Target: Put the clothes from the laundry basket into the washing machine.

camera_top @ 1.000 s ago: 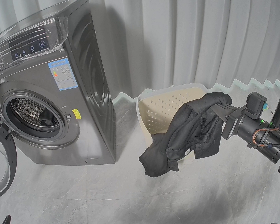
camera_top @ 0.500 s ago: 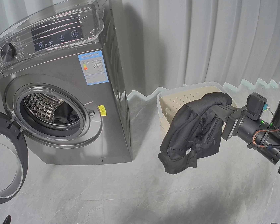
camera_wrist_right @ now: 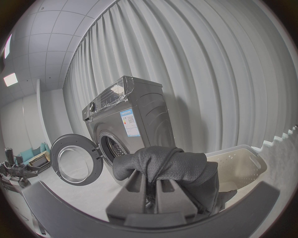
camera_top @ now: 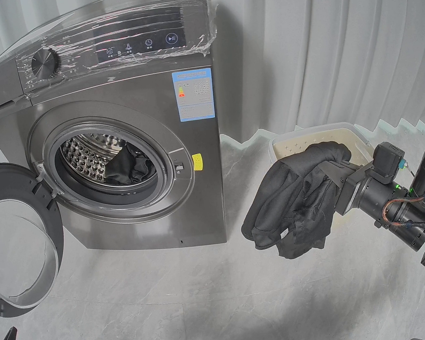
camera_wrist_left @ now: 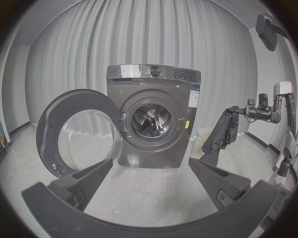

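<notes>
Black cloth, a garment [camera_top: 297, 199], hangs from my right jaws, which are pressed together and pinch its upper fold. In the head view it is a little right of the middle of the frame, in the air above the floor [camera_top: 187, 302]. It hangs in front of the laundry basket [camera_top: 298, 146] and covers a part of it. The laundry basket is of cream plastic with small holes and stands on the floor near the right side of the washing machine [camera_top: 143, 231]. The washing machine takes the upper left of the frame. Its round door [camera_top: 13, 241] is swung wide open at the left edge. Inside the drum [camera_top: 86, 154] lies another dark piece of clothing [camera_top: 129, 168]. My left jaws are in the lower left corner, spread apart with nothing between them. Behind everything hangs a pale curtain [camera_top: 334, 37].
</notes>
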{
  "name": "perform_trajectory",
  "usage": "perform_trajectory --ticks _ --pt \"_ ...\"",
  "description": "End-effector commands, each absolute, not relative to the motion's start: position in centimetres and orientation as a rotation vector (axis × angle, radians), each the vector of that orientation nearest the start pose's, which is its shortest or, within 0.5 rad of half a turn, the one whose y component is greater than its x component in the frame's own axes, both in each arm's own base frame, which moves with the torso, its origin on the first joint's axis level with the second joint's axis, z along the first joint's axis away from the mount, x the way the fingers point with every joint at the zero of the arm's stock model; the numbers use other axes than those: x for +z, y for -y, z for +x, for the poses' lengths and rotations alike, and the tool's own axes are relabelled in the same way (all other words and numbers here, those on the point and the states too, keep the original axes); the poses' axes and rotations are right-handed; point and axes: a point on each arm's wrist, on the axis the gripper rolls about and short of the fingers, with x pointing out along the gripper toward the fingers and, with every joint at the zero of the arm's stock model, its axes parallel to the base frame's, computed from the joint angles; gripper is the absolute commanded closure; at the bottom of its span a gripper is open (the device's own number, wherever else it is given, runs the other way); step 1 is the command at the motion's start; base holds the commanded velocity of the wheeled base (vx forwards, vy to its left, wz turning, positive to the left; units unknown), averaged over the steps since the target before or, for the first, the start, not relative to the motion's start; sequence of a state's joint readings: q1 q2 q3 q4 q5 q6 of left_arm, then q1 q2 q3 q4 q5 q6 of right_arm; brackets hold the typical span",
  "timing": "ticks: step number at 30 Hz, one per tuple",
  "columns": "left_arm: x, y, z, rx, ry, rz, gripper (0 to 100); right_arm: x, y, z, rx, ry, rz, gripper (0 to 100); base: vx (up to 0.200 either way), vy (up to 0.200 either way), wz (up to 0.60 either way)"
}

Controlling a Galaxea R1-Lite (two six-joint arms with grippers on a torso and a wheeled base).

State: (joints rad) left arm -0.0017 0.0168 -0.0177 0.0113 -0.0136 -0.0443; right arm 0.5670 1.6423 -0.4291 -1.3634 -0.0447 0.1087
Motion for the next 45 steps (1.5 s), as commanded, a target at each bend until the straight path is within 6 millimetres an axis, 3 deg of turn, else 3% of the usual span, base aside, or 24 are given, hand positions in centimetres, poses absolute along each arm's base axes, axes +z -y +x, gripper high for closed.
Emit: perform_trajectory --ticks 1,10,18,28,37,45 --pt "7.57 0.03 -2.29 -0.015 -0.01 -0.045 0 17.69 -13.69 21.52 0.533 0.114 0.153 100 0.0 0.2 0.0" --pt "7.57 0.03 -2.29 -0.014 -0.01 -0.045 0 17.55 -13.68 21.49 0.532 0.109 0.15 100 0.0 0.2 0.0" --pt "7.58 0.03 -2.28 -0.015 -0.011 -0.045 0 17.39 -13.71 21.54 0.532 0.103 0.15 100 0.0 0.0 0.0" --pt "7.57 0.03 -2.29 -0.015 -0.01 -0.045 0 17.32 -13.68 21.57 0.532 0.1 0.148 100 -0.2 0.0 0.0" --pt "7.57 0.03 -2.29 -0.015 -0.01 -0.045 0 17.12 -13.75 21.68 0.532 0.092 0.148 100 0.0 0.0 0.0" --pt "7.57 0.03 -2.29 -0.015 -0.01 -0.045 0 17.12 -13.72 21.7 0.53 0.092 0.148 100 0.0 0.2 0.0"
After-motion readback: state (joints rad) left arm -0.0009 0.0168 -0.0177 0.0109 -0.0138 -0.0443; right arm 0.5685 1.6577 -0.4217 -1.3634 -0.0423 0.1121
